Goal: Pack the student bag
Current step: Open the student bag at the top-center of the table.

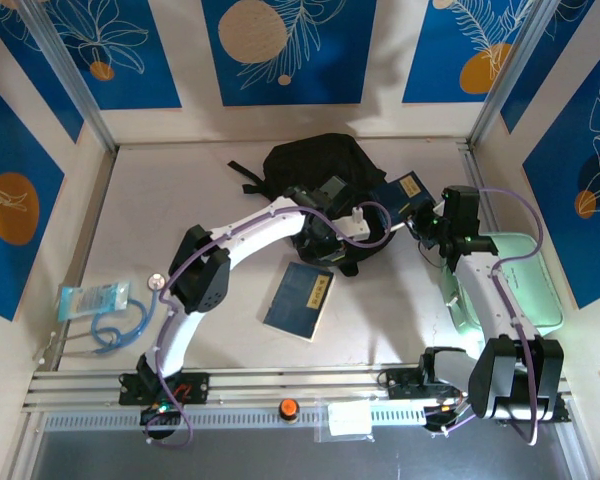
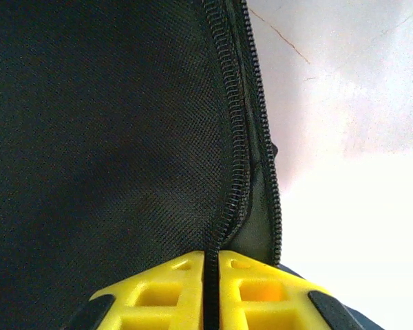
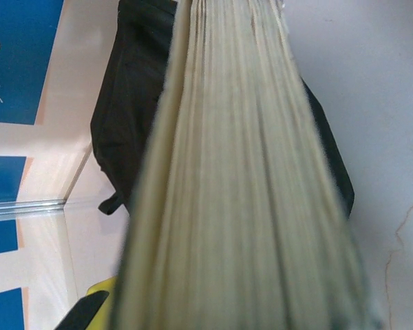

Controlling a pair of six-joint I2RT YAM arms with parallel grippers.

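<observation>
1. The student bag (image 1: 310,165) lay at the far middle of the desk (image 1: 180,200), its black bulk toward the back wall and its zip edge on the side nearer the arms.
2. The left hand (image 2: 210,278) was pinched narrow on that zip edge. Its yellow fingers (image 2: 165,289) met with only the zipper tape between them, apparently to hold the mouth up.
3. The right hand (image 1: 428,215) was clamped on a blue book (image 1: 408,188), held just to the right of the bag.
4. From the right wrist, the book's page edge ran lengthwise straight ahead, with the bag beyond it and to its left — so its long axis pointed roughly at the bag.
5. As I judged it, the coming move fell to the right arm: ease the book leftward into the mouth beside the left hand. How wide that mouth gaped could not be told.
6. A second blue book (image 1: 298,300) lay flat on the desk nearer the arms, and a mint-green case (image 1: 540,290) lay under the right arm.
</observation>
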